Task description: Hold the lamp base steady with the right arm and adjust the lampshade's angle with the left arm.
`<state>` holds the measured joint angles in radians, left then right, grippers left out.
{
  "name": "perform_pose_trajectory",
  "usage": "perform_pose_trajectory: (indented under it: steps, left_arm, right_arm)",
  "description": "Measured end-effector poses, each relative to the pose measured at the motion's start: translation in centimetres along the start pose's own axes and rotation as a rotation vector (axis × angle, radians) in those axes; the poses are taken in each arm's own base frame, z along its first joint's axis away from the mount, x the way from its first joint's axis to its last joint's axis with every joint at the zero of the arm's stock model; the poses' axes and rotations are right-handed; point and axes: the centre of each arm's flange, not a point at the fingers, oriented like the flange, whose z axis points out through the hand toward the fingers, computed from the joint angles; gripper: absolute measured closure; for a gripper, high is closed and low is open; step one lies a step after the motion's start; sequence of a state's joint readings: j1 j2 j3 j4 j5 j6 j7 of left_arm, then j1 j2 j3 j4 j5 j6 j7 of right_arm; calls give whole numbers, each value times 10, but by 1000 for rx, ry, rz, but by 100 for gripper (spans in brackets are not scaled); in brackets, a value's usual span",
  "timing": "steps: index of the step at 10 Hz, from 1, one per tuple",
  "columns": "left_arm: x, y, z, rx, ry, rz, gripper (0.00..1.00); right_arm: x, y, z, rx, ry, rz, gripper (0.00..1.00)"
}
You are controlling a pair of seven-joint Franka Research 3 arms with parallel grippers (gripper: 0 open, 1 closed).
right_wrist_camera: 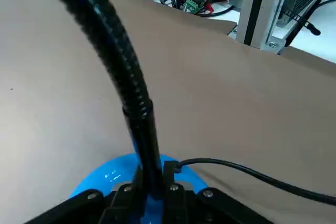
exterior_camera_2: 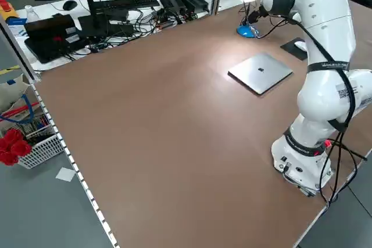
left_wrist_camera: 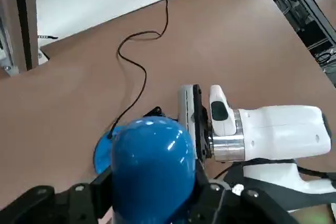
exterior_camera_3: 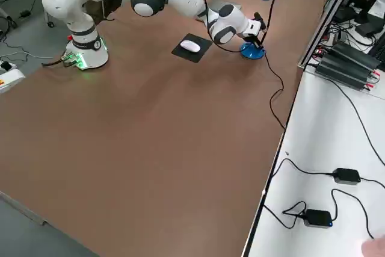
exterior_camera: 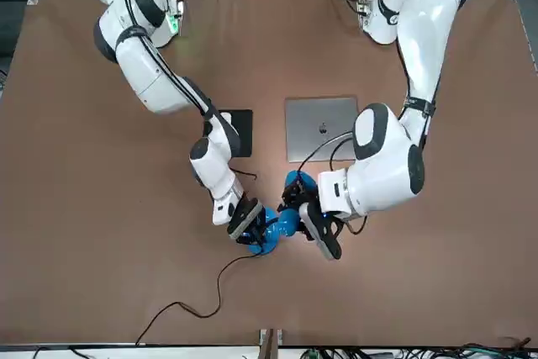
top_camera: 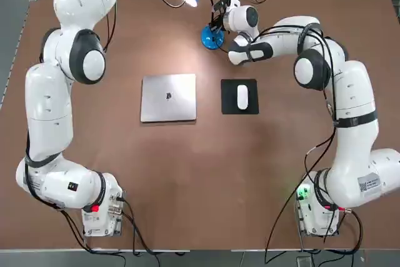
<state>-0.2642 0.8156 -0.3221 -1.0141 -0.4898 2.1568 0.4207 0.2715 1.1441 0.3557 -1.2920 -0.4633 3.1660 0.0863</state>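
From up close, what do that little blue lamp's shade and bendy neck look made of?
The lampshade, gripped by the left gripper, looks like glossy plastic or painted metal: smooth, with bright highlights. The neck looks like ribbed black flexible tubing, likely metal gooseneck. The right gripper sits at the lamp base.

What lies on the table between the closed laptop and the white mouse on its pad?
In the top view, only bare brown table separates the laptop from the mouse on its black pad.

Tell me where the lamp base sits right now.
In the top view, the lamp base sits near the table's far edge, just beyond the mouse pad, with the right gripper at its neck.
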Motion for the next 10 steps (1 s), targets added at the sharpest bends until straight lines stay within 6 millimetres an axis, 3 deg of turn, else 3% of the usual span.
perform_pose_trajectory:
  steps: [3,6,7,8,10]
  left_arm:
    - [0,0,0,-6,-2,-14,41]
    - [2,11,-4,-58,-14,-42,1]
    - [3,14,-9,-58,-14,-37,0]
    - [6,17,-22,-58,-18,-30,0]
    - [9,16,-72,-34,-46,-10,0]
  right_arm:
    - [0,0,0,0,0,-2,85]
    - [0,0,0,-1,1,-1,85]
    - [0,0,0,-1,1,0,85]
    - [0,0,0,-1,1,1,85]
    - [-1,1,0,-3,1,0,83]
